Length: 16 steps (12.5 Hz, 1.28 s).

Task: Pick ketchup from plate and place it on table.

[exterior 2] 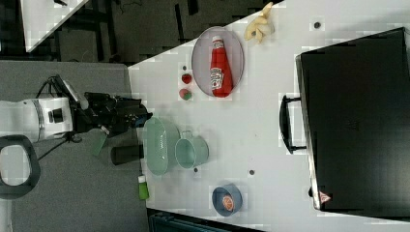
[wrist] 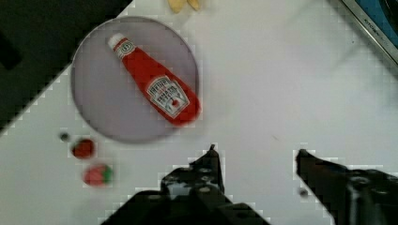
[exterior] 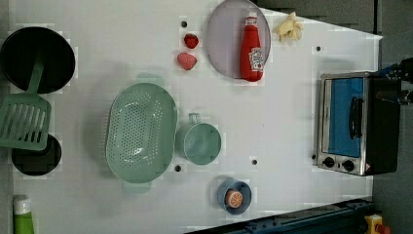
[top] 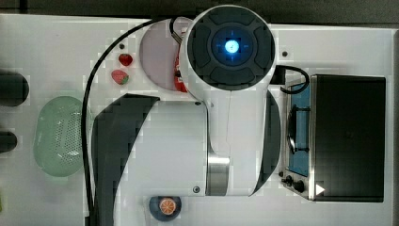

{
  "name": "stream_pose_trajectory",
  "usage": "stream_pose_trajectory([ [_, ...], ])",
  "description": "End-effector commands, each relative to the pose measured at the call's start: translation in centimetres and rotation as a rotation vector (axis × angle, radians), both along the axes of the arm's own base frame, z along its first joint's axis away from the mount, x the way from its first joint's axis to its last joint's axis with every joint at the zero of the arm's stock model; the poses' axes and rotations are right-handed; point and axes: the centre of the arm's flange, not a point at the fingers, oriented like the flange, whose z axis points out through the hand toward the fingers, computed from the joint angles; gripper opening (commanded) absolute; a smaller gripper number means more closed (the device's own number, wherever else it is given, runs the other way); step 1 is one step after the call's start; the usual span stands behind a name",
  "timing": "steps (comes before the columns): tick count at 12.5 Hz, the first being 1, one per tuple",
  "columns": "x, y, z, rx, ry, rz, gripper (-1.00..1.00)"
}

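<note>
The ketchup, a slim red bottle with a white cap, lies flat on the pale lilac plate near the white table's far edge. In the right view the ketchup rests along the plate. The wrist view has the ketchup lying across the plate, its base end at the rim. My gripper hovers open over bare table beside the plate, apart from the bottle, with nothing between its fingers. In the top view the arm covers most of the ketchup.
Two strawberries lie beside the plate and a peeled banana on its other side. A green basket, a green cup, a blue bowl with an orange slice and a toaster oven stand on the table.
</note>
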Motion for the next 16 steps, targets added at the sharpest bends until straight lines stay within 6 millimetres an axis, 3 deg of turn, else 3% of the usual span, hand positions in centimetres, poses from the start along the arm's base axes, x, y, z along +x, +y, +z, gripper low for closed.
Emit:
stream_pose_trajectory([
  [1, -6.6, -1.0, 4.0, 0.003, 0.063, -0.059, 0.60],
  [3, -6.6, -1.0, 4.0, 0.003, 0.063, -0.059, 0.99],
  [8, -5.3, -0.3, 2.5, 0.004, 0.068, 0.057, 1.00],
  [12, -2.5, 0.0, -1.4, 0.015, 0.081, 0.236, 1.00],
  [16, 0.2, 1.0, -6.8, 0.035, 0.125, 0.356, 1.00],
])
